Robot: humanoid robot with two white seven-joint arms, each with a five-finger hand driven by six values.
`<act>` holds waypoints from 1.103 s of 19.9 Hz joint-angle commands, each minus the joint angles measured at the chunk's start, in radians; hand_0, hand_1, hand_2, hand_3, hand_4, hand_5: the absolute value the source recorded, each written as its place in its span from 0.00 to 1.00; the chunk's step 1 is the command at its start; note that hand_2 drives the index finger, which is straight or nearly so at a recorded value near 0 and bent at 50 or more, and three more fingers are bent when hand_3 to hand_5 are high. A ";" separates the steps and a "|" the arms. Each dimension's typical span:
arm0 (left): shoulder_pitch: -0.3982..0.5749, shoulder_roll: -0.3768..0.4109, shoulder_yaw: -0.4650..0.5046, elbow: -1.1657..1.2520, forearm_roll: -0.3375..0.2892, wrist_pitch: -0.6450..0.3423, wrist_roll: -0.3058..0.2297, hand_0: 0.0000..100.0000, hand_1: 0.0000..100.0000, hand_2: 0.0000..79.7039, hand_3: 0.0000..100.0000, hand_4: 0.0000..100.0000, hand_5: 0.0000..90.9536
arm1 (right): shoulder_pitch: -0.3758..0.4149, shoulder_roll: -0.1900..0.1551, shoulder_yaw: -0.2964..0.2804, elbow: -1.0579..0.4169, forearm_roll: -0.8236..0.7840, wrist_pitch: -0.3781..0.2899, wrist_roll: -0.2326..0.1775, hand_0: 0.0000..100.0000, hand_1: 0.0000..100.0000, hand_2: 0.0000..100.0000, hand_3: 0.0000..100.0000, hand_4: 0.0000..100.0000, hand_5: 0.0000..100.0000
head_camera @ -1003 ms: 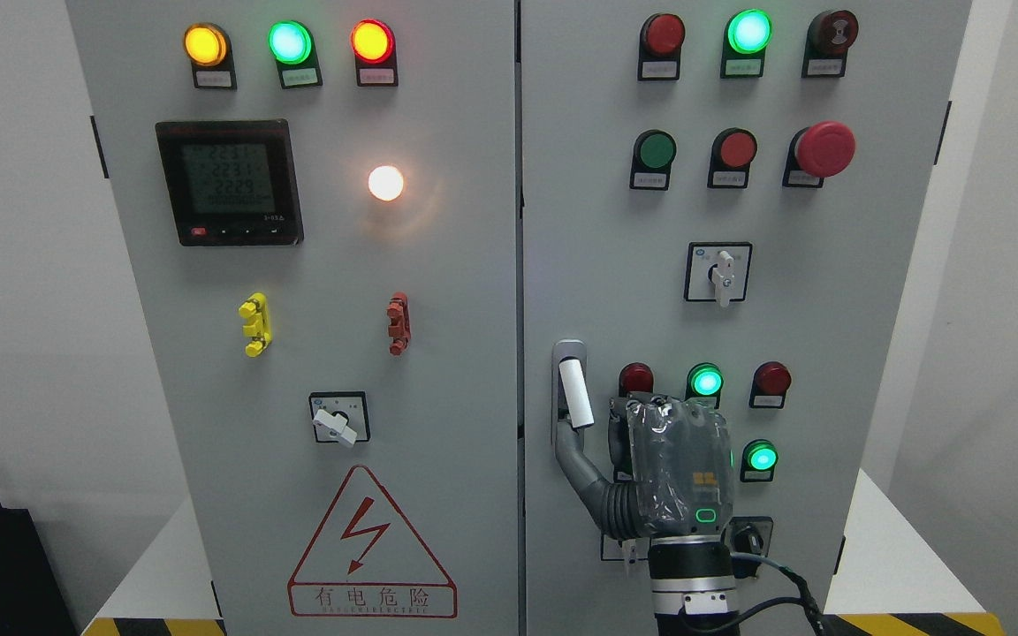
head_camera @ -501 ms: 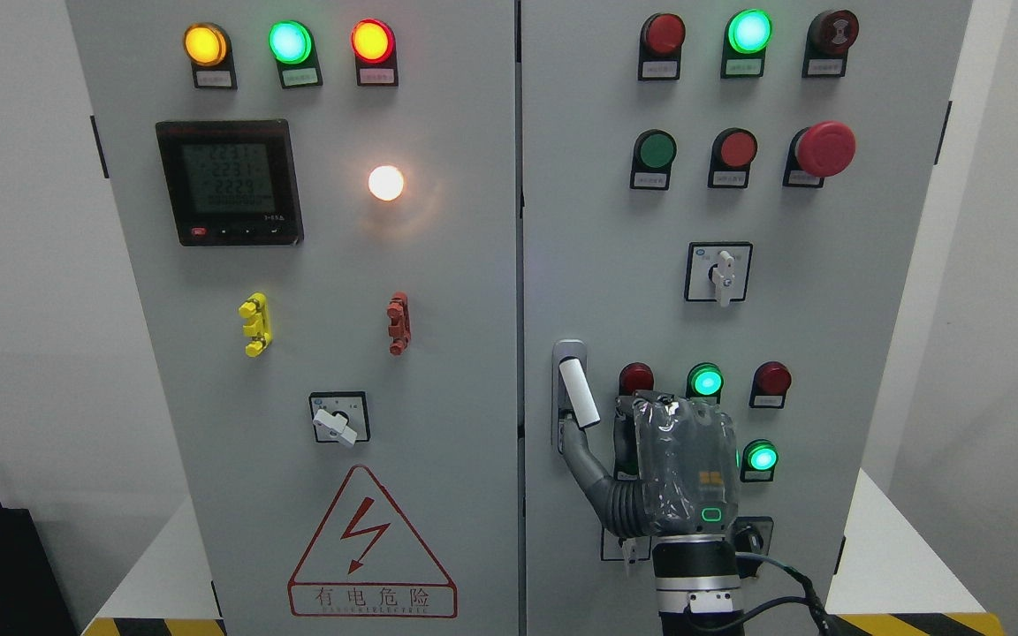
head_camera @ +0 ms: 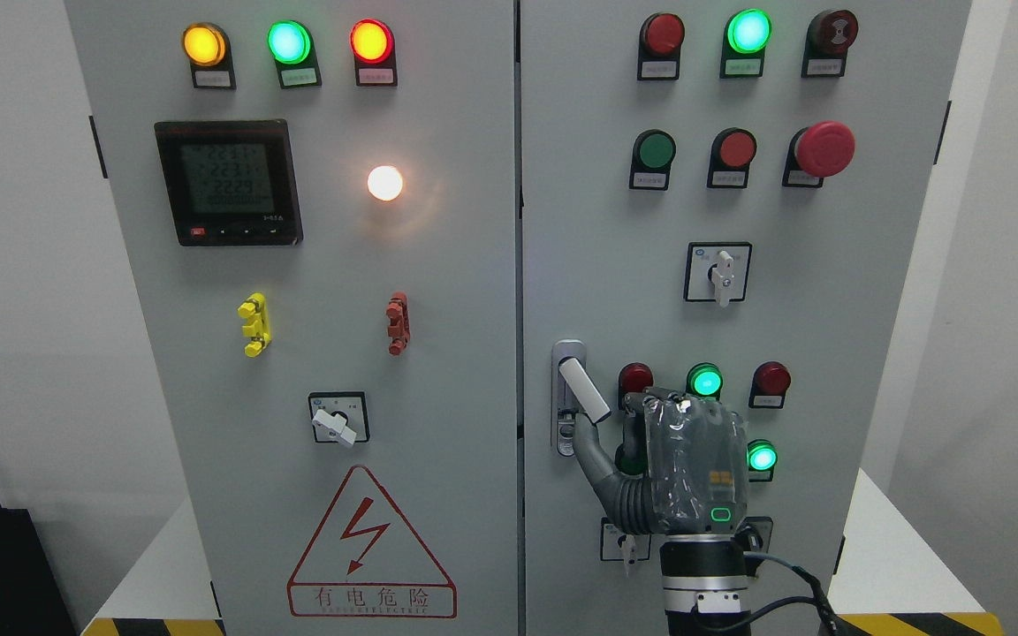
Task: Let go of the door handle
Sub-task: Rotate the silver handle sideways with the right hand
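Note:
The white door handle (head_camera: 585, 389) sits on a silver plate at the left edge of the right cabinet door (head_camera: 615, 265). It tilts, its lower end swung out to the right. My right hand (head_camera: 628, 433) comes up from the bottom edge, its plastic-wrapped back facing me, just right of and below the handle. The grey thumb (head_camera: 593, 459) stretches up-left, and its tip meets the plate under the handle's lower end. The other fingers are not wrapped around the handle. The left arm is out of view.
Lit lamps and push buttons (head_camera: 704, 381) sit right behind and around the hand. A rotary switch (head_camera: 718, 272) is above it, a red mushroom stop button (head_camera: 824, 147) higher up. The left door (head_camera: 438, 353) carries a meter (head_camera: 229, 182), a switch and a warning triangle (head_camera: 371, 546).
My right hand has drifted right and slightly up. The handle's lower end has swung further out to the right, from nearly upright to clearly tilted.

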 commanded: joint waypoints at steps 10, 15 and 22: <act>0.000 0.000 -0.014 0.020 0.000 -0.001 -0.001 0.12 0.39 0.00 0.00 0.00 0.00 | 0.003 -0.003 -0.016 -0.004 -0.001 -0.001 0.000 0.45 0.54 1.00 1.00 1.00 1.00; 0.000 0.000 -0.014 0.020 0.000 -0.001 -0.001 0.12 0.39 0.00 0.00 0.00 0.00 | 0.003 -0.003 -0.017 -0.004 -0.001 -0.002 0.000 0.47 0.54 1.00 1.00 1.00 1.00; 0.000 0.000 -0.014 0.020 0.000 -0.001 -0.001 0.12 0.39 0.00 0.00 0.00 0.00 | 0.001 -0.003 -0.023 -0.011 -0.001 -0.002 0.000 0.49 0.54 1.00 1.00 1.00 1.00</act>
